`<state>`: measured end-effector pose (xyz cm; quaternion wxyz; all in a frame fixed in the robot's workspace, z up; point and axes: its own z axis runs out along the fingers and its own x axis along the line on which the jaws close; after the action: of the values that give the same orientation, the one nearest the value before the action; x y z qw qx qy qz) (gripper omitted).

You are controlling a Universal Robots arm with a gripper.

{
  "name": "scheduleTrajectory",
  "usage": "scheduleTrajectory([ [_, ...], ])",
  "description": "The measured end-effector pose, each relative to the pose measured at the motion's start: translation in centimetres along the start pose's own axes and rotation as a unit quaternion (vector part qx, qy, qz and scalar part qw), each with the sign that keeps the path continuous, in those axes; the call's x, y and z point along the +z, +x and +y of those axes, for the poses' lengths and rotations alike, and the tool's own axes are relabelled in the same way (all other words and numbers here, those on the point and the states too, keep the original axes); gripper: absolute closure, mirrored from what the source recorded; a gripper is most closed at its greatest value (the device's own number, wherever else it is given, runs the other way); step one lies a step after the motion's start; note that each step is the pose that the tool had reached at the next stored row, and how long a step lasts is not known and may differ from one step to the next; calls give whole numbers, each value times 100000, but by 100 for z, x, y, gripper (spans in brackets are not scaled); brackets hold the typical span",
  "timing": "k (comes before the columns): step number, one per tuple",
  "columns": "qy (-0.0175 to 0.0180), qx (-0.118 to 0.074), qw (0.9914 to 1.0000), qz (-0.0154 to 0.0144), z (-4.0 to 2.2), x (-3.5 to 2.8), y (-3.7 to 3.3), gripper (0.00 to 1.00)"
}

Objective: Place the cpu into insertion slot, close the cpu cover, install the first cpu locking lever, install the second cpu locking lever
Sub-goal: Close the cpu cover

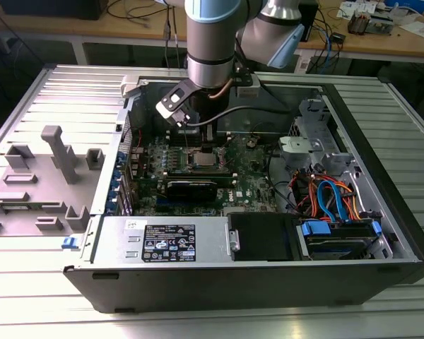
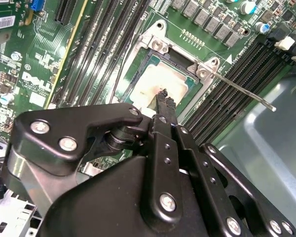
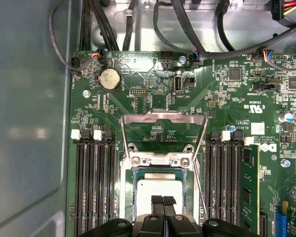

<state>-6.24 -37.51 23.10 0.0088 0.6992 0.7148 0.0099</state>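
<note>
The cpu [image 3: 160,186], a silver-grey square, lies in the insertion slot [image 3: 161,171] on the green motherboard; in the second wrist view the cpu [image 2: 155,81] is just past my fingertips. The silvery cpu cover [image 2: 138,59] stands open, its hinge edge [image 3: 160,160] held by screws. My gripper [image 2: 163,98] is shut with nothing between its fingers, its tips right over the chip's top; I cannot tell whether they touch. A thin wire locking lever [image 2: 246,93] sticks out over the memory slots, and another lever [image 3: 124,148] runs along the socket's other side. In the exterior view my gripper [image 1: 205,145] reaches down into the case.
Long black memory slots [image 3: 93,187] flank the socket on both sides. A coin battery [image 3: 109,79] and cables lie beyond it. A black card [image 1: 191,187], the power supply [image 1: 162,240] and a drive bay with blue and orange cables [image 1: 332,198] stand inside the case. A grey fixture [image 1: 56,155] sits outside.
</note>
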Motion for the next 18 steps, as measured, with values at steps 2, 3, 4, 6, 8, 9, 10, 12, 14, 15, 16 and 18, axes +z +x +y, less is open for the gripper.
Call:
scheduleTrajectory([
  [2,1,-3,100000,-8,1,-18,0,89],
  [3,2,-2,100000,-7,1,-23,0,89],
  [4,3,-4,100000,-8,1,-29,0,89],
  [6,2,-1,100000,-8,1,-36,0,89],
  [8,3,-3,100000,-10,2,-45,0,89],
  [9,-1,-2,100000,-5,2,-52,0,89],
  [10,-10,-1,100000,10,2,-52,0,89],
  [12,1,-2,100000,-8,2,-55,0,89],
  [14,0,-2,100000,-11,2,-57,0,89],
  [15,1,-4,100000,-7,2,-58,0,89],
  [16,1,-4,100000,-7,2,-59,0,89],
  [18,8,-11,100000,-16,12,-60,-1,89],
])
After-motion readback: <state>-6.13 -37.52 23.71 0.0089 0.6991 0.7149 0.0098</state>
